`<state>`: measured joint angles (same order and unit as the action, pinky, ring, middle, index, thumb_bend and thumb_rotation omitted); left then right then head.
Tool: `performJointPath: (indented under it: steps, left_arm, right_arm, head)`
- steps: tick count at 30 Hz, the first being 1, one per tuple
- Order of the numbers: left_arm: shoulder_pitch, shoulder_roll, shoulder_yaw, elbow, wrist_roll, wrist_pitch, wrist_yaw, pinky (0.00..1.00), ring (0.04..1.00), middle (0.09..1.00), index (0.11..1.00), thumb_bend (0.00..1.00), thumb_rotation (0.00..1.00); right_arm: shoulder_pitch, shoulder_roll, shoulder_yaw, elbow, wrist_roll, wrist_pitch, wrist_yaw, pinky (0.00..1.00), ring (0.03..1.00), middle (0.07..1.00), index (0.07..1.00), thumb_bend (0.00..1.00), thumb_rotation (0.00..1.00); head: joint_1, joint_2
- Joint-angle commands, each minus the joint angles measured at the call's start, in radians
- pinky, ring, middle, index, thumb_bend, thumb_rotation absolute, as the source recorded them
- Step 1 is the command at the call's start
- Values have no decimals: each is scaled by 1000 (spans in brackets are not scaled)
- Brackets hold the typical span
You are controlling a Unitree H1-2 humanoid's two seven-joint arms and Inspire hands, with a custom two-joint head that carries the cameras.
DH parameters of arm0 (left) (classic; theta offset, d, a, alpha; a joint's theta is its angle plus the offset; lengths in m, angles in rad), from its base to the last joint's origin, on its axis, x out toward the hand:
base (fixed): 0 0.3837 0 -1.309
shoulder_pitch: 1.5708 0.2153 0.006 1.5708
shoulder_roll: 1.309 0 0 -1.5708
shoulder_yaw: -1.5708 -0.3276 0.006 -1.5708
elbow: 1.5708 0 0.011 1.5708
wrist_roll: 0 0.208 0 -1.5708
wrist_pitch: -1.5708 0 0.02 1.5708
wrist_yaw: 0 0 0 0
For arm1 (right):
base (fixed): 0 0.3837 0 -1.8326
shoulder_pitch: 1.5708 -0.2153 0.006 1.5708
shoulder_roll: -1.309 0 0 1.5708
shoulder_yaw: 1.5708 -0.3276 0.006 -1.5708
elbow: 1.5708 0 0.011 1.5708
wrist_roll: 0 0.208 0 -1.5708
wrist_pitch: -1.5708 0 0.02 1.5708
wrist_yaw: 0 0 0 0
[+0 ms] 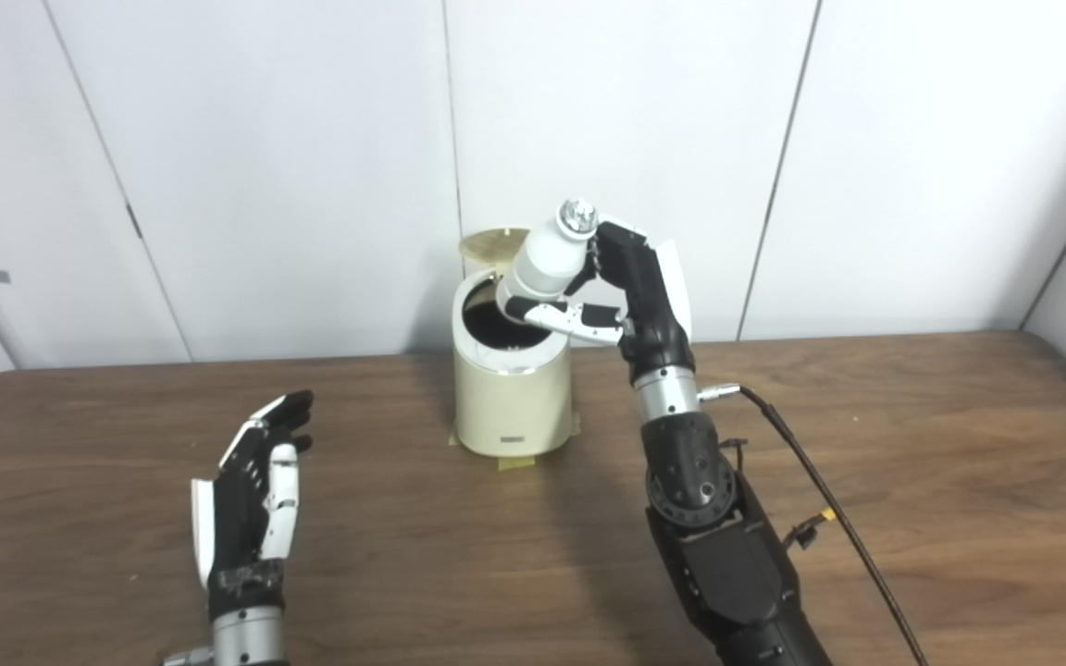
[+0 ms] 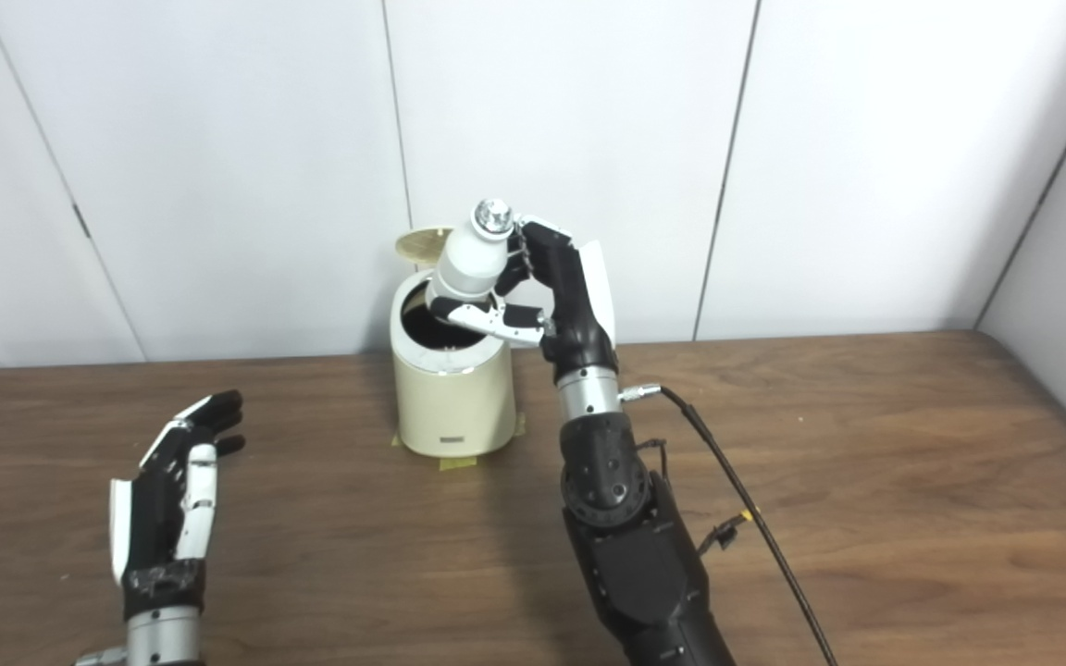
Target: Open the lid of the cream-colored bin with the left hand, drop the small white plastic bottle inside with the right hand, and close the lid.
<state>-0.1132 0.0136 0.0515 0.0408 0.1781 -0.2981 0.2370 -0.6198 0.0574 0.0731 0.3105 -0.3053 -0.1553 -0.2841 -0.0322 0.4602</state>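
White bottle [image 1: 547,259] gripped in right robot hand [image 1: 630,287] over open bin [image 1: 510,388]; left robot hand [image 1: 255,490] empty, fingers apart

Right hand [image 1: 630,291] holding the small white plastic bottle [image 1: 547,264] tilted over the open cream-coloured cylindrical bin [image 1: 510,398], round lid [image 1: 491,244] raised; left hand [image 1: 255,490] spread above the brown wooden table [image 1: 912,481].

It looks like a plain test room or lab: a brown wooden table [image 1: 912,481] stands against bare white wall panels [image 1: 625,111], with no furnishing around.
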Motion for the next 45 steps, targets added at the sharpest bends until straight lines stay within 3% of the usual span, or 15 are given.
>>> performJointPath:
  steps: [1,19,27,45]
  left_arm:
    - [13,-14,-16,42,43,-42,12,713,783,779,746,93,723]
    - [17,-11,-21,40,64,-43,19,716,784,782,749,98,770]
    - [19,-15,-21,40,68,-45,22,711,782,780,747,77,761]
    - [21,-20,-22,25,62,-36,18,719,784,781,748,103,788]
  right_arm:
    - [-67,14,5,1,-15,-51,-22,364,434,482,504,518,0]
    - [-133,-10,18,213,-54,-146,-103,382,438,480,502,518,0]
    - [-148,-38,55,292,-140,-226,-187,374,430,481,508,517,0]
    - [-138,-69,87,340,-188,-265,-218,366,424,496,498,517,0]
  head:
    - [0,1]
    - [1,0]
    - [2,-1]
    - [3,1]
